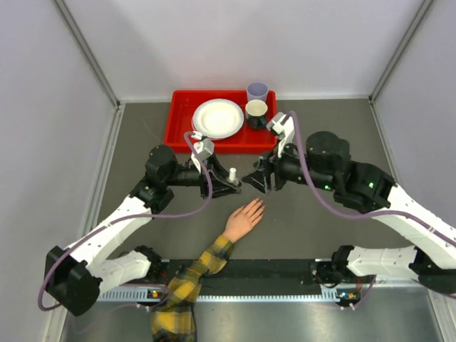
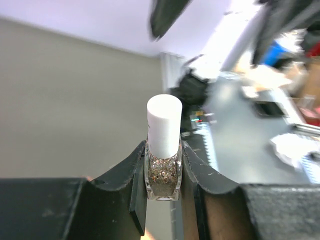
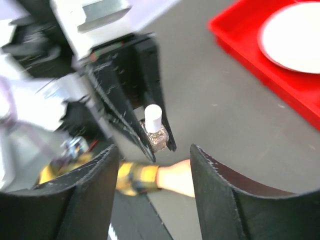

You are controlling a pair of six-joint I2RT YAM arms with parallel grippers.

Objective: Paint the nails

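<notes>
The left fingers clamp the polish bottle — light, slick glass; the right fingers stand apart facing its white cap, likely the grip point. The nails — tiny, rigid — tip the mannequin hand on the bench.

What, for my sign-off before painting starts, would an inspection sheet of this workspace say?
Surface: grey table, no spills seen.
Job's things: hand lies palm down at the near middle. The nails are too small to judge. The capped glitter bottle is held upright.
Clutter: red tray at the far edge holds a plate, a mug and a cup. A plaid sleeve crosses the arms' base rail.
Grippers: left gripper is shut on the bottle. The right gripper is open and empty, facing the cap.
Cables: purple cables, one looping loose along each arm.
Surroundings: pale walls; a cluttered room beyond.
</notes>
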